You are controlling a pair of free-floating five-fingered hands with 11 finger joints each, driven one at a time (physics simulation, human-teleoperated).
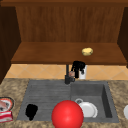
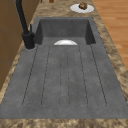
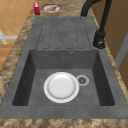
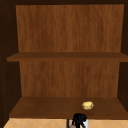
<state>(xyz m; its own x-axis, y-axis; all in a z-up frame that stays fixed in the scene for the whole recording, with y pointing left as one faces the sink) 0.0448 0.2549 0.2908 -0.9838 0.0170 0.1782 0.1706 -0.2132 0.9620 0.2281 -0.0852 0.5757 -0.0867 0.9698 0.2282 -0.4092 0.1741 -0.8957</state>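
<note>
Above the grey sink (image 1: pixel 50 92) hangs a wooden open cabinet (image 4: pixel 67 75); tan tiles behind, seemingly; speckled stone counter (image 3: pixel 15 62) around.

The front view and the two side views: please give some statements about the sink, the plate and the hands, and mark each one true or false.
1. A white plate lies in the sink basin. True.
2. The right hand is beside the tap, under the shelf. True.
3. The yellow object lies in the basin. False: it sits on the shelf.
4. The left hand is over the plate. False: it is over the ribbed draining board, apart from the plate.
5. A red ball shows in front of the sink. True.
</note>
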